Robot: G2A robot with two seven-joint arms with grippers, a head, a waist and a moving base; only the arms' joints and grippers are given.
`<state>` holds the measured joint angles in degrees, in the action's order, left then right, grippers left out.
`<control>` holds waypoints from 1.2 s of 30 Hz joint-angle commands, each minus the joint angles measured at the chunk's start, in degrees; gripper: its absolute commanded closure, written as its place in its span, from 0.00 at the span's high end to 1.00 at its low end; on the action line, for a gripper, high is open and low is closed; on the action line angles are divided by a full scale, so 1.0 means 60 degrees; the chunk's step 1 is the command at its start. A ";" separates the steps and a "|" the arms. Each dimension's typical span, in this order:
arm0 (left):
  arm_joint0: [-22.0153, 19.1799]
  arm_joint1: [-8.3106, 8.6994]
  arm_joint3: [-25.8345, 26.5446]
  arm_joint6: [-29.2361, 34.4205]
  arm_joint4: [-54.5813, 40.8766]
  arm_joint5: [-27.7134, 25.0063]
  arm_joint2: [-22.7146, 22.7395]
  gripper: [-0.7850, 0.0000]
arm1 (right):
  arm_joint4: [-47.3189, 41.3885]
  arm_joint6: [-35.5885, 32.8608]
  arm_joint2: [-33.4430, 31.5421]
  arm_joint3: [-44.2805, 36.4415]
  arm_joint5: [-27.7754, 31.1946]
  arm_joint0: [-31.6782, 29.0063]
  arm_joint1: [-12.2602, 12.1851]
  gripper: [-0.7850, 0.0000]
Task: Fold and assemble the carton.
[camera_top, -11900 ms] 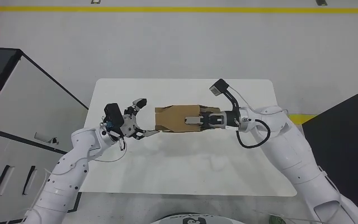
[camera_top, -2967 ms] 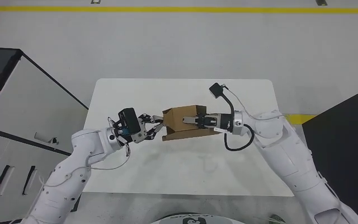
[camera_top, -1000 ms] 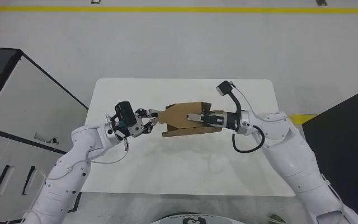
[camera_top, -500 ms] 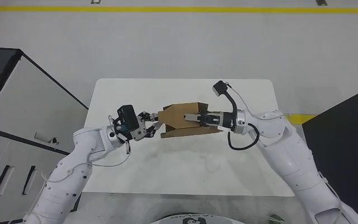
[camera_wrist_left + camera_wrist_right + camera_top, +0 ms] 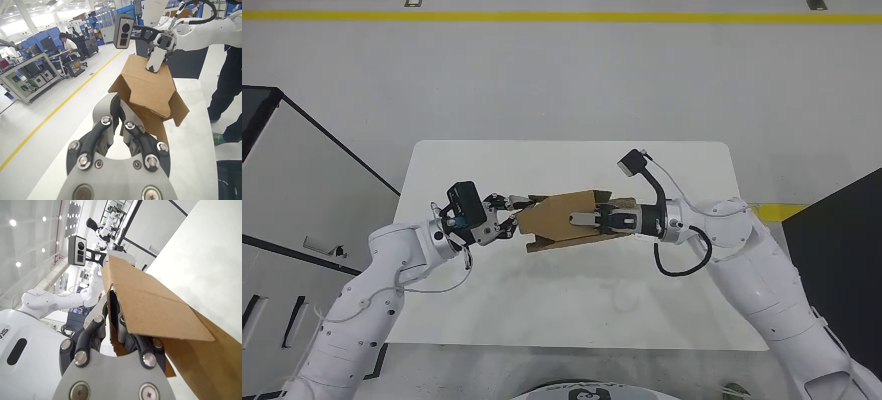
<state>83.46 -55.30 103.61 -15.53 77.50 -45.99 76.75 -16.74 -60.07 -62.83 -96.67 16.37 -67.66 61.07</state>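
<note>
Since half a second ago, the carton (image 5: 562, 218) has tilted, flattened slightly and shifted toward the left arm. It is held above the middle of the surface (image 5: 572, 300). Left tool (image 5: 510, 222) is shut on nothing beside its end flap. Right tool (image 5: 584, 217) is clamped on a wall at the opposite end.

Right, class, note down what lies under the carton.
Under the carton, held by the right claw, the white table shows; the patch directly beneath it is hidden by the cardboard.
</note>
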 commanded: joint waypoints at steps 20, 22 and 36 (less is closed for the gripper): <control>0.0049 0.0000 -0.0043 -0.0107 0.0092 0.0107 0.0089 0.00 | -0.0270 -0.1118 0.0239 0.0140 0.0115 0.0235 -0.0038 0.00; 0.0055 0.0001 -0.0046 -0.0107 0.0110 0.0128 0.0104 0.00 | -0.0255 -0.1154 0.0257 0.0156 0.0108 0.0255 -0.0042 0.00; 0.0037 -0.0002 -0.0156 -0.0042 0.0091 0.0135 0.0133 0.00 | -0.0107 -0.0866 0.0170 0.0226 0.0143 0.0240 -0.0081 0.00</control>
<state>83.70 -55.31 102.82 -15.82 78.07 -45.26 77.46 -17.58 -66.03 -61.49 -95.37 17.05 -66.08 60.62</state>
